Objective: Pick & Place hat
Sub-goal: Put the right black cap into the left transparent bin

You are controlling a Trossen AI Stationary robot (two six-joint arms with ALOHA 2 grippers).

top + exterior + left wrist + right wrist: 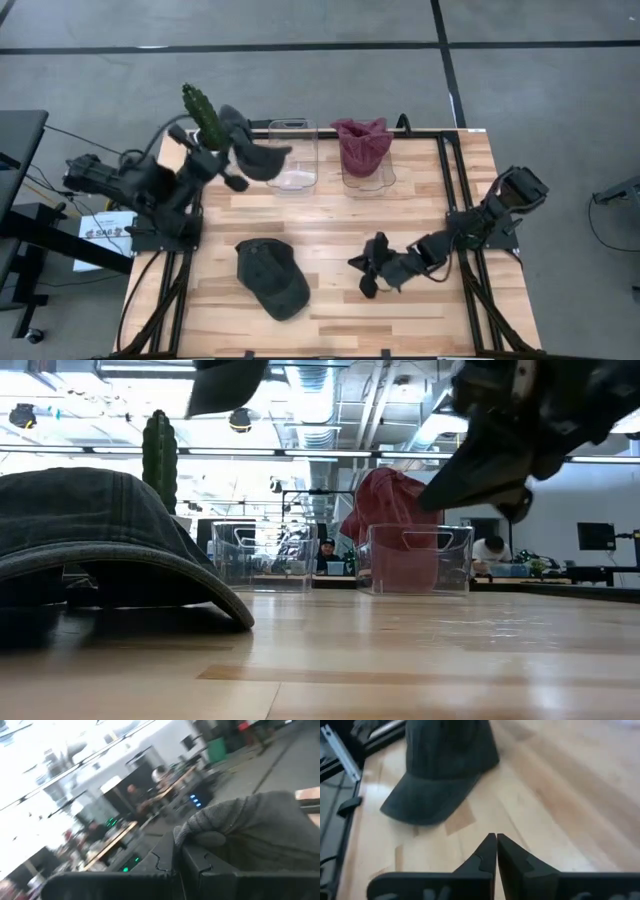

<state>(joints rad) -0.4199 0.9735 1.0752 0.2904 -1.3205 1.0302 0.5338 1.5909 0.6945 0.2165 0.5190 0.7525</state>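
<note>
Right gripper [496, 840] low over bare wood, fingers pressed together, empty. Dark green cap [271, 277] flat on table just beside it, untouched. Left gripper [238, 152] raised near back-left corner, clamped on grey hat [258, 158], beside empty clear bin [295, 156]. Second clear bin [366, 168] holds maroon hat [362, 145]. Green cactus figure [203, 115] behind left arm.

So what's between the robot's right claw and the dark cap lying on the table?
Nothing. The high view shows only bare wooden table between the shut right gripper and the dark cap.
</note>
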